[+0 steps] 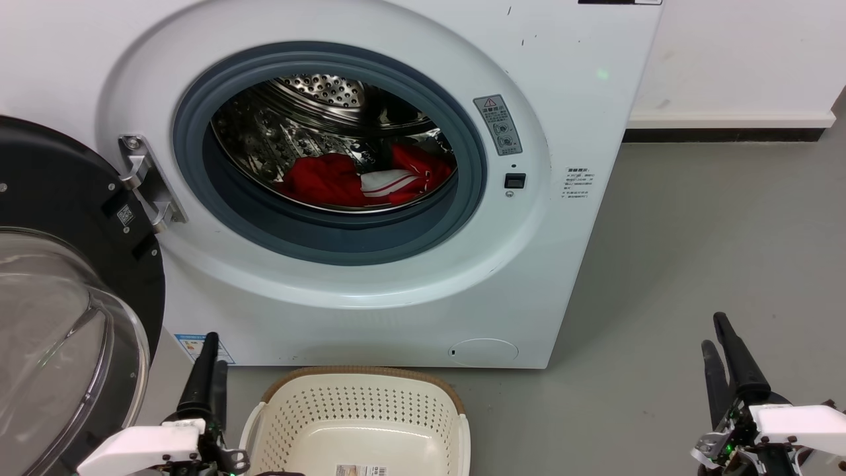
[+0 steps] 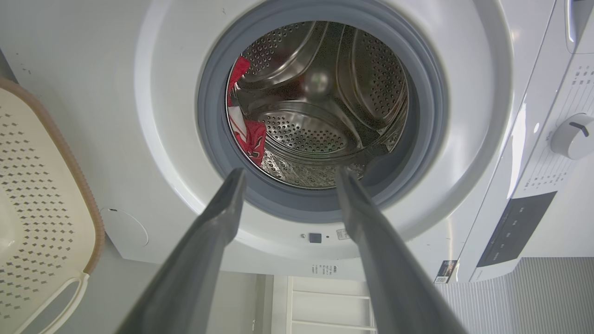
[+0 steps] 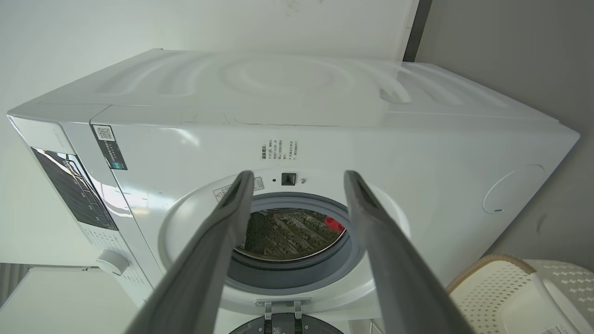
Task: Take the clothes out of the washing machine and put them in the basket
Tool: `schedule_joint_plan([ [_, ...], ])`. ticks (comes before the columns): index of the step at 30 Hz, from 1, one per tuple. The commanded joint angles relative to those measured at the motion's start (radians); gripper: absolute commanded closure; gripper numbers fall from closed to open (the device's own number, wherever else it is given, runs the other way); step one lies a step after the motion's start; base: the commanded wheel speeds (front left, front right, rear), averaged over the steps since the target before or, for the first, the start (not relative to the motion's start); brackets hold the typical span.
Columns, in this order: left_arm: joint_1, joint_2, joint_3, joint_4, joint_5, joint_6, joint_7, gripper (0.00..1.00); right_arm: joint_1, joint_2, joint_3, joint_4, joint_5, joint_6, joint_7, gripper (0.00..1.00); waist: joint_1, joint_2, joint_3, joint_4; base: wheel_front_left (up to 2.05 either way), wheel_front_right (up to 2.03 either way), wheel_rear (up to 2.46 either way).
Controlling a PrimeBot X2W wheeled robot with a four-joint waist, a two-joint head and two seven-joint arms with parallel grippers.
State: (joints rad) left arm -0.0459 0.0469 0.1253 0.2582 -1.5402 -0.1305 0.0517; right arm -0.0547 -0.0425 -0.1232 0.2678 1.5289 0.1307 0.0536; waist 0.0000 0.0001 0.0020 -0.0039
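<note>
You have the washing machine (image 1: 370,317) square in front of you, its round opening facing the head camera so that either arm can reach straight in. Its door (image 1: 66,198) stands wide open on the hinge at the opening's left edge, domed glass turned toward you. That leaves the mouth unblocked but crowds your left arm's side.

The basket (image 1: 360,372) sits on the floor just before the machine's lower front edge, below the opening, and what shows of it holds no garment. I judge it was put there so that a load lifted over the grey seal needs only a short drop.

The clothes (image 1: 330,180) lie in a red heap with a white striped piece in the middle, at the bottom of the drum, just behind the seal's lower lip. By the look of it, no part of the task is done yet.

Your left gripper (image 1: 215,354) hangs beside the basket's left rim. Your right gripper (image 1: 714,330) is well off past the machine's right corner. Both have their fingers spread and hold nothing, ready for a first reach.
</note>
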Motion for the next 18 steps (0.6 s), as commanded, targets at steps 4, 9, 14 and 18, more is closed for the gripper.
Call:
schedule_joint_plan([
  [4, -0.015, 0.002, 0.046, -0.016, 0.073, 0.0, -0.024, 0.0, -0.004, -0.004, -0.023, -0.034, -0.089, 0.0, -0.024, 0.0, 0.0, -0.0001, 0.0, -0.001, 0.0, 0.0, 0.0],
  [9, -0.023, 0.002, 0.081, -0.032, 0.151, 0.01, -0.046, 0.0, -0.009, -0.004, -0.046, -0.052, -0.224, 0.0, -0.046, 0.0, 0.0, -0.0001, 0.001, -0.002, 0.0, 0.0, 0.0],
  [14, -0.023, 0.003, 0.095, -0.071, 0.232, 0.026, -0.067, 0.0, -0.018, -0.005, -0.065, -0.102, -0.375, 0.0, -0.066, 0.0, 0.0, -0.0001, 0.002, -0.004, 0.0, 0.0, 0.0],
  [18, -0.019, 0.003, 0.094, -0.133, 0.342, 0.068, -0.082, 0.0, -0.021, -0.005, -0.054, -0.168, -0.523, 0.0, -0.082, 0.0, 0.0, -0.0001, 0.005, -0.005, 0.0, 0.0, 0.0],
])
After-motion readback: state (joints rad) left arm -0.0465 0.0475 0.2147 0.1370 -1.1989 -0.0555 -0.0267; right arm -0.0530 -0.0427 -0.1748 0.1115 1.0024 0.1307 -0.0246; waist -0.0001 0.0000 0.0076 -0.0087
